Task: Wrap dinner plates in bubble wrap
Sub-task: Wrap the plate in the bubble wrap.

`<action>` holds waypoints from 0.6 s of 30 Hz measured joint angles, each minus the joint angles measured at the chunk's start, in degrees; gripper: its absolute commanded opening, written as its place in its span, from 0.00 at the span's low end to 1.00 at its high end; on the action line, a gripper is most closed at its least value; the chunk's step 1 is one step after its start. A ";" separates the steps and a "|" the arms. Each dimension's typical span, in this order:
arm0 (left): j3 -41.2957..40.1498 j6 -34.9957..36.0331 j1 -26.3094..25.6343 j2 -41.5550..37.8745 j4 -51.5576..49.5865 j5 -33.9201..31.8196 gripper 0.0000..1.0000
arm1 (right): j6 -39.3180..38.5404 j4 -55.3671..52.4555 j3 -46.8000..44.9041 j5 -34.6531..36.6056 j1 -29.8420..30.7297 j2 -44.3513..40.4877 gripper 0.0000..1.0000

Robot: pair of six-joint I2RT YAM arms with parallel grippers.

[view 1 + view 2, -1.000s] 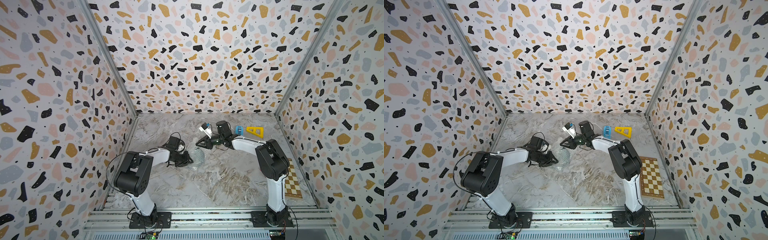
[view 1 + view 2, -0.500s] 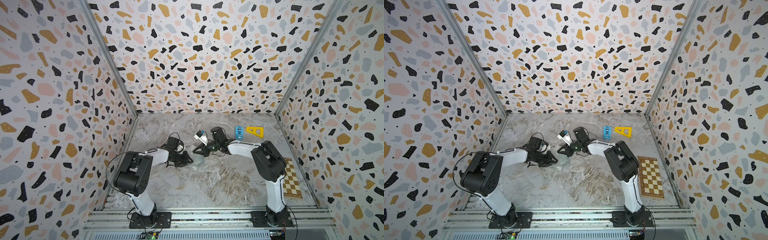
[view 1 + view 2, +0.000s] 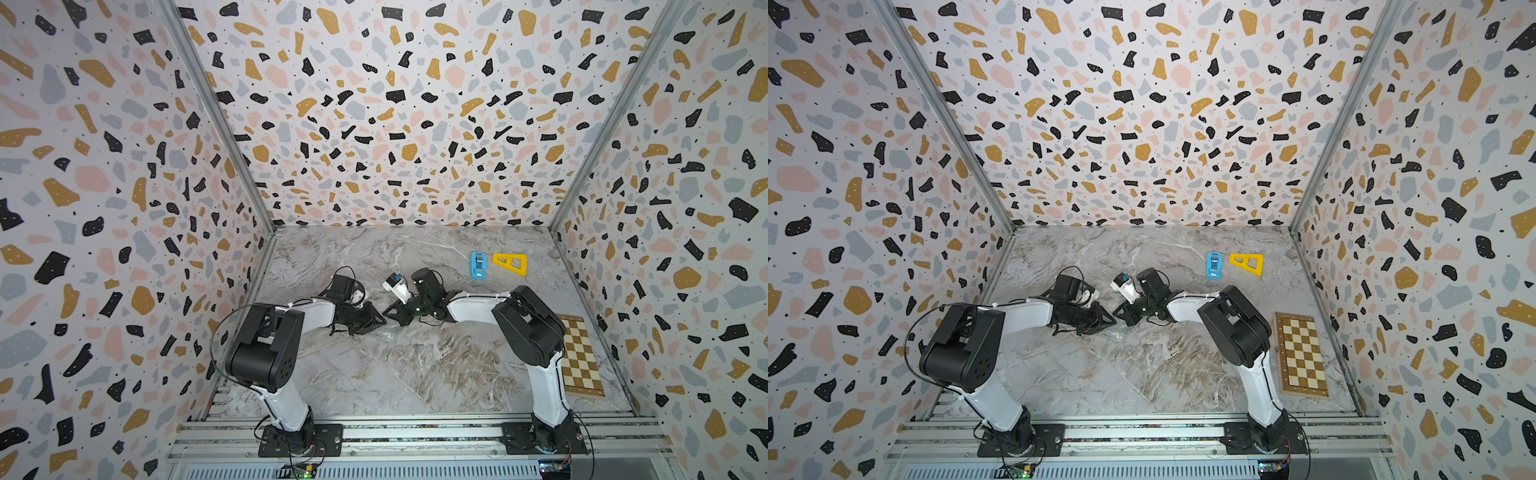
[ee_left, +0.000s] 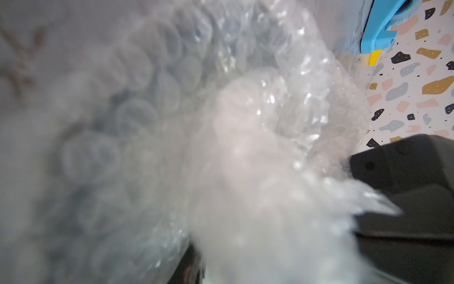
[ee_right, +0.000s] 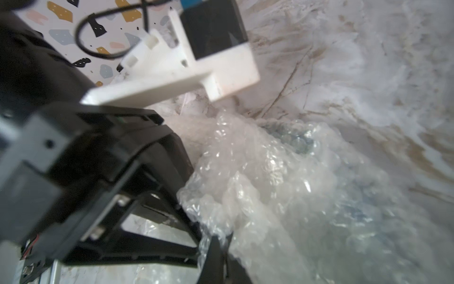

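We saw the right gripper [image 5: 218,248] pinching bubble wrap [image 5: 270,186] only in its wrist view (lower edge); we couldn't tell the left gripper's [image 3: 376,321] state.

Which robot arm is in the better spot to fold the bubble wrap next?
Probably the right: the right gripper is shut, seemingly pinching the bubble wrap, ready to pull. The left gripper sits by the wrap, but its grip is unclear.
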 measured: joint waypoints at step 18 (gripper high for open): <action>9.94 -0.11 4.46 -6.82 -14.36 -0.04 0.50 | 0.50 0.61 0.02 2.64 0.31 1.64 0.04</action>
